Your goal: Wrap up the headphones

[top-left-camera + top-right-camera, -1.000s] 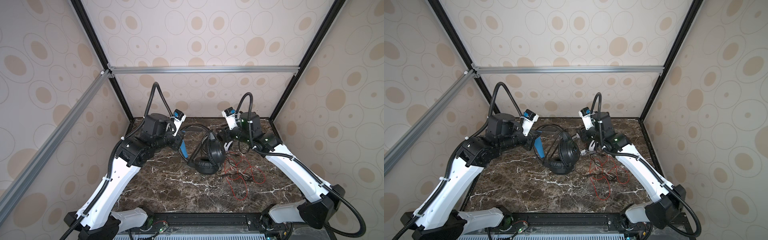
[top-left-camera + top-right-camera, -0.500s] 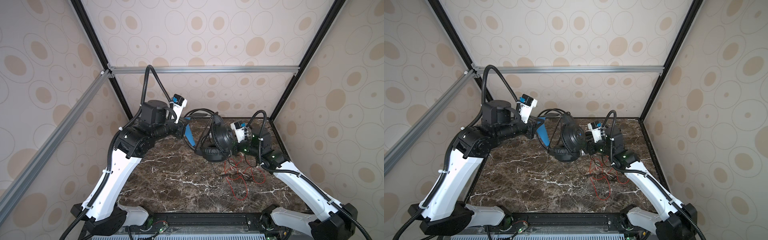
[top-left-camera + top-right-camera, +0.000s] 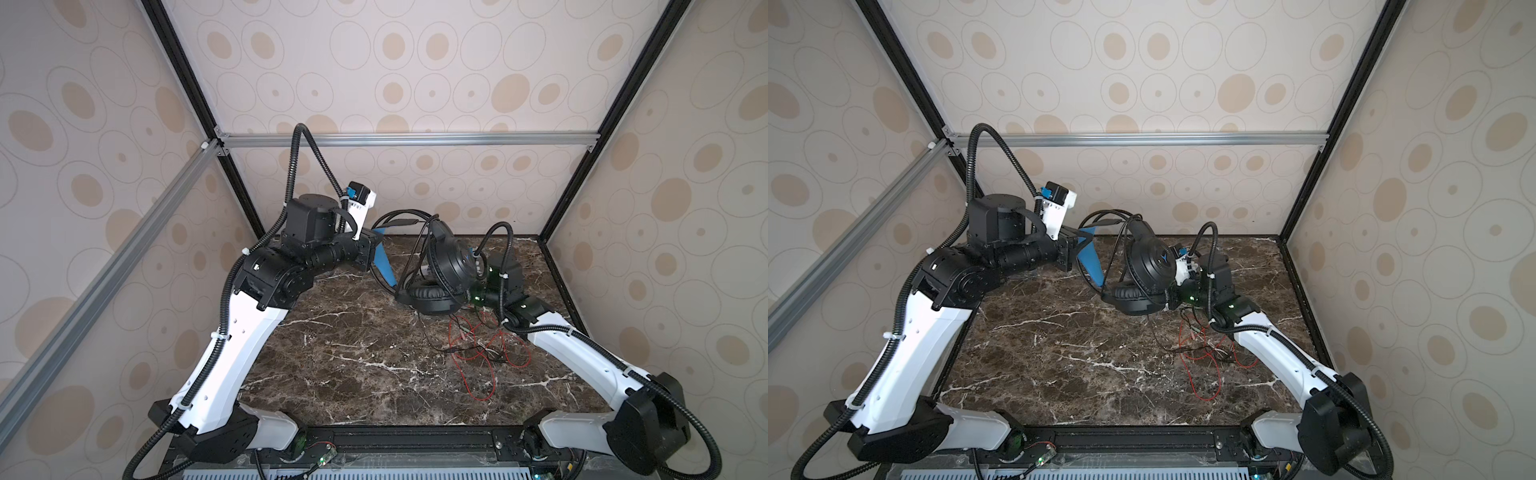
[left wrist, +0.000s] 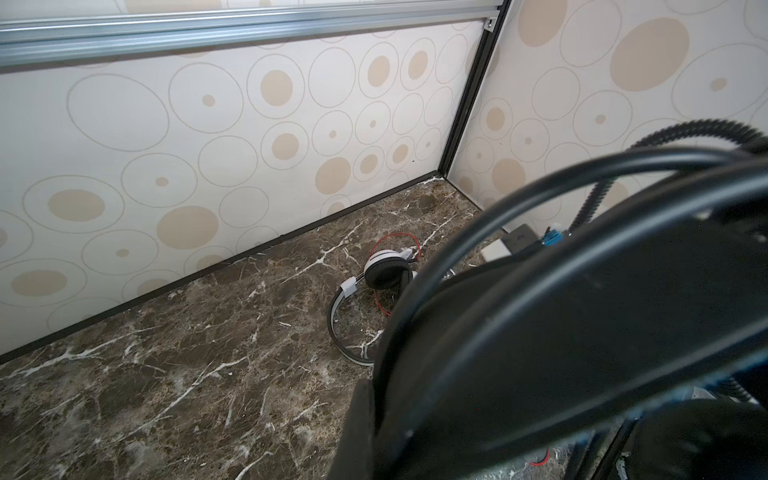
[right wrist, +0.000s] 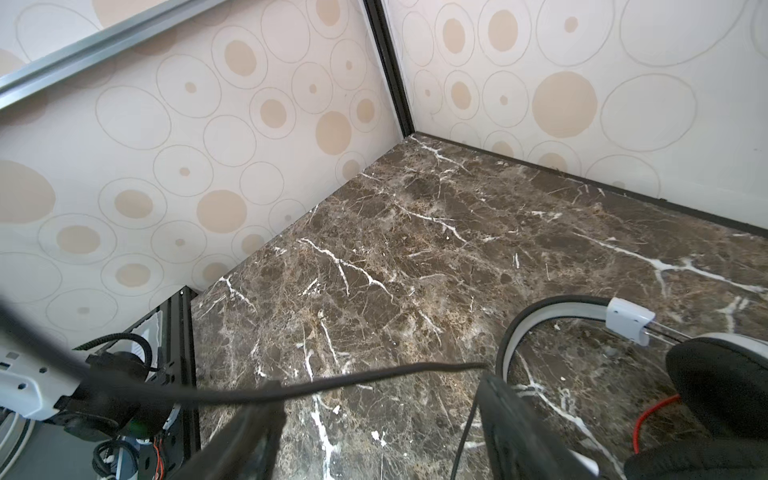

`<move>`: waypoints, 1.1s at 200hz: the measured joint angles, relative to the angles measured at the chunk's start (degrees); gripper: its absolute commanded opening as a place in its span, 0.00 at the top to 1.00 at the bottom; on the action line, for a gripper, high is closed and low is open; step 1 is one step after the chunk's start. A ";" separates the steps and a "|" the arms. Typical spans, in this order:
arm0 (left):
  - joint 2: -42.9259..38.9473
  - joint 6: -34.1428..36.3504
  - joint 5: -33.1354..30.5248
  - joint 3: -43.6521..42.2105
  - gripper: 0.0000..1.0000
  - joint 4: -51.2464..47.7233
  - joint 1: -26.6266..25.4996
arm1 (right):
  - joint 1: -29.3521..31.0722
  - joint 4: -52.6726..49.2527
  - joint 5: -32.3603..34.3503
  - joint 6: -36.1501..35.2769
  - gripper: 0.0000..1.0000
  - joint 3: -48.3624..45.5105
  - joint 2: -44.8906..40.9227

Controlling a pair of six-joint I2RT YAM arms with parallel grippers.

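Note:
My left gripper is shut on the blue inner headband of the black headphones and holds them above the table; in the left wrist view they fill the right side. Their black cord loops over the headband and crosses between the wide-apart fingers of my right gripper, which is open. In both top views that gripper is mostly hidden behind the ear cups. The white headphones lie on the table beside it, and their red cord is spread loosely in front.
The brown marble table is boxed in by patterned walls at the back and sides, with black frame posts in the corners. My right arm lies low over the red cord.
The left arm has raised the black headphones and carried them toward the back right. The right gripper has dropped low behind the ear cups and opened wider.

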 measured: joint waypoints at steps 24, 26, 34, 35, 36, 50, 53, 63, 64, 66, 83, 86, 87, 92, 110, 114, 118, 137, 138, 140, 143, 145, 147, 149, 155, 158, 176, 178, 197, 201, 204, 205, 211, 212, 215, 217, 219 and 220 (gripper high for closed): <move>0.15 -0.63 0.02 0.68 1.00 0.44 0.00 | 0.00 0.90 -0.04 -2.01 0.22 -0.04 0.02; 0.17 -0.70 0.04 0.74 1.00 0.44 0.00 | 0.00 0.90 0.09 -2.14 0.22 -0.02 0.07; 0.20 -0.81 0.07 0.85 1.00 0.46 0.00 | 0.00 0.98 0.57 -2.67 0.22 -0.02 0.24; 0.20 -0.83 0.07 0.85 1.00 0.46 0.00 | 0.00 1.01 0.66 -2.75 0.22 -0.02 0.28; 0.20 -0.85 0.07 0.85 1.00 0.46 0.00 | 0.00 1.03 0.70 -2.80 0.22 -0.02 0.31; 0.22 -1.22 0.22 0.85 1.00 0.46 0.00 | 0.00 1.44 1.86 -3.56 0.22 -0.02 1.46; 0.26 -1.31 0.24 0.85 1.00 0.46 0.00 | 0.00 1.62 2.05 -3.58 0.22 -0.02 1.84; 0.39 -1.57 0.39 0.87 1.00 0.46 0.00 | 0.00 2.43 2.71 -3.61 0.22 0.02 3.30; 0.44 -1.62 0.42 0.90 1.00 0.46 0.00 | 0.00 2.58 2.82 -3.56 0.22 0.02 3.58; 0.50 -1.66 0.44 0.94 1.00 0.44 0.00 | 0.00 2.78 2.95 -3.54 0.22 0.04 3.96; 1.33 -2.23 0.79 1.70 1.00 0.42 0.00 | 0.00 4.70 3.72 -2.84 0.24 0.07 7.08; 1.57 -2.34 0.85 1.99 1.00 0.42 0.00 | 0.00 5.20 3.78 -2.60 0.24 0.07 7.67; 1.62 -2.36 0.87 2.03 1.00 0.42 0.00 | 0.00 5.40 3.80 -2.43 0.25 0.07 7.91; 1.97 -2.51 0.92 2.38 1.00 0.50 0.00 | 0.00 6.25 3.98 -1.99 0.25 0.07 8.87; 2.80 -3.06 1.05 3.08 1.00 0.90 0.00 | 0.00 9.64 4.79 0.04 0.27 0.07 11.78; 2.86 -3.15 1.05 3.08 1.00 0.98 0.00 | 0.00 10.29 4.85 0.42 0.27 0.07 12.26; 2.93 -3.26 1.05 3.08 1.00 1.07 0.00 | 0.00 11.08 5.03 0.79 0.27 0.07 12.79; 2.99 -3.80 1.05 3.10 1.00 1.29 0.00 | 0.00 14.14 5.20 2.43 0.29 0.07 14.78; 2.99 -3.85 1.05 3.13 1.00 1.29 0.00 | 0.00 14.38 5.18 2.58 0.29 0.07 14.95; 2.99 -3.91 1.05 3.13 1.00 1.29 0.00 | 0.00 14.71 5.18 2.64 0.29 0.07 15.17; 2.99 -3.98 1.05 3.19 1.00 1.29 0.00 | 0.00 15.08 5.18 2.86 0.30 0.07 15.41; 2.99 -4.04 1.05 3.21 1.00 1.29 0.00 | 0.00 15.41 5.16 2.99 0.30 0.07 15.67; 2.99 -4.11 1.07 3.28 1.00 1.31 0.00 | 0.00 15.72 5.11 3.06 0.30 0.07 15.89; 2.99 -4.15 1.05 3.32 1.00 1.31 0.00 | 0.00 15.96 5.09 3.19 0.31 0.07 16.09; 2.99 -4.28 1.05 3.43 1.00 1.44 0.00 | 0.00 16.65 5.01 3.63 0.31 0.07 16.72; 2.99 -4.35 1.05 3.54 1.00 1.51 0.00 | 0.00 16.87 5.01 3.67 0.32 0.07 17.00; 3.04 -4.87 0.87 4.07 1.00 1.79 0.00 | 0.00 18.16 4.87 4.68 0.33 -0.04 18.40; 3.04 -4.98 0.85 4.07 1.00 1.79 0.00 | 0.00 18.29 4.87 4.81 0.34 -0.11 18.53; 3.04 -5.81 0.59 4.22 1.00 2.14 0.00 | 0.00 20.02 4.74 6.14 0.40 -0.92 19.21; 3.04 -6.01 0.50 4.22 1.00 2.23 0.00 | 0.00 20.55 4.68 6.29 0.41 -1.11 19.43; 3.04 -6.16 0.42 4.20 1.00 2.32 0.00 | 0.00 21.00 4.66 6.73 0.42 -1.36 19.63; 3.04 -6.19 0.39 4.20 1.00 2.34 0.00 | 0.00 21.11 4.63 6.78 0.42 -1.38 19.67; 3.04 -6.47 0.28 4.17 1.00 2.58 0.00 | 0.00 21.97 4.59 7.32 0.45 -1.73 20.09; 3.04 -6.51 0.26 4.17 1.00 2.62 0.00 | 0.00 22.23 4.59 7.41 0.45 -1.81 20.24; 3.04 -6.62 0.17 4.13 1.00 2.82 0.02 | 0.00 22.69 4.55 7.74 0.47 -2.01 20.50; 3.04 -6.73 0.15 4.13 1.00 2.91 0.02 | 0.00 22.95 4.57 8.07 0.48 -2.14 20.68; 3.04 -6.80 0.13 4.13 1.00 2.97 0.02 | 0.00 23.23 4.57 8.11 0.49 -2.27 20.87; 3.04 -6.82 0.11 4.11 1.00 2.99 0.02 | 0.00 23.41 4.52 8.26 0.50 -2.38 21.00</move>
